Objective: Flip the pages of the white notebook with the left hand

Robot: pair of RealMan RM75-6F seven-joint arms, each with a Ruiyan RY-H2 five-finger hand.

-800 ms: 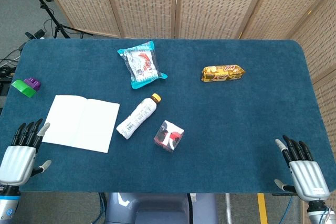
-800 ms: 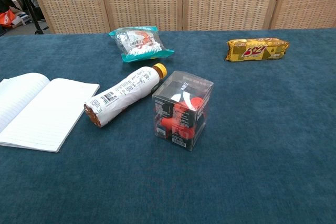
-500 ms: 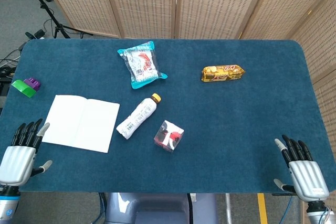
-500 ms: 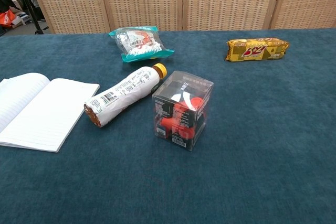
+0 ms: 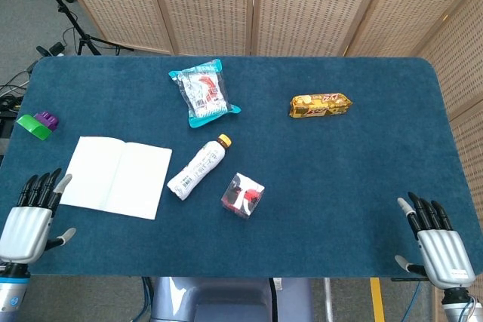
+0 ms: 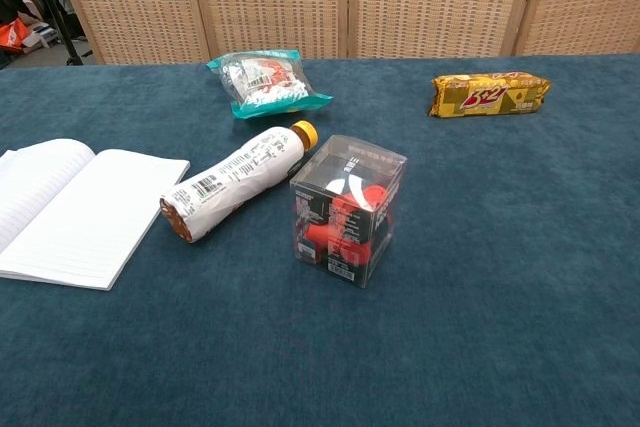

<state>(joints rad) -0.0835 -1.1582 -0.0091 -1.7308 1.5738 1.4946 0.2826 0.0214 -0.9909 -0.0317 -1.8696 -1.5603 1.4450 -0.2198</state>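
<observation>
The white notebook (image 5: 117, 176) lies open and flat on the left side of the blue table; the chest view shows its lined pages (image 6: 75, 212) at the left edge. My left hand (image 5: 30, 216) hovers at the table's front left corner, just left of the notebook's near corner, fingers apart and holding nothing. My right hand (image 5: 439, 243) is at the front right corner, also open and empty. Neither hand appears in the chest view.
A white bottle (image 5: 198, 167) lies right of the notebook, with a clear box of red items (image 5: 242, 194) beside it. A teal snack bag (image 5: 204, 93) and a yellow biscuit pack (image 5: 320, 105) sit further back. Green and purple items (image 5: 36, 123) rest at the left edge.
My right hand has stayed in place at the table's front edge. The left hand and the notebook have not visibly moved.
</observation>
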